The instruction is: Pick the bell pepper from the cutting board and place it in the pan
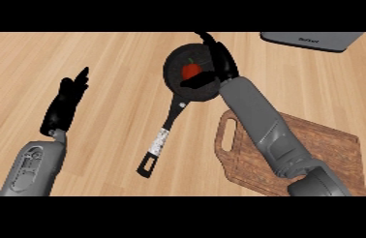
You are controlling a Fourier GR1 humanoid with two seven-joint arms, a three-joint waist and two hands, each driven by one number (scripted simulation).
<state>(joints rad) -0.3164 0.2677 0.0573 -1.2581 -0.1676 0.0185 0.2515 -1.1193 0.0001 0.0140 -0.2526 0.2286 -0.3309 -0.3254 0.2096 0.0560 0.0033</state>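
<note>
With the pepper (190, 70) already inside the pan (175, 76) near the desk's (107, 63) far edge, and my right hand (226, 63) beside it, gripping or open I cannot tell, I'd release low and lift straight up, left hand (66, 104) resting open near the left edge.

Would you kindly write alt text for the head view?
The right hand is over a black pan, beside a red bell pepper there. A wooden cutting board lies lower right; the left hand rests open at left.
</note>
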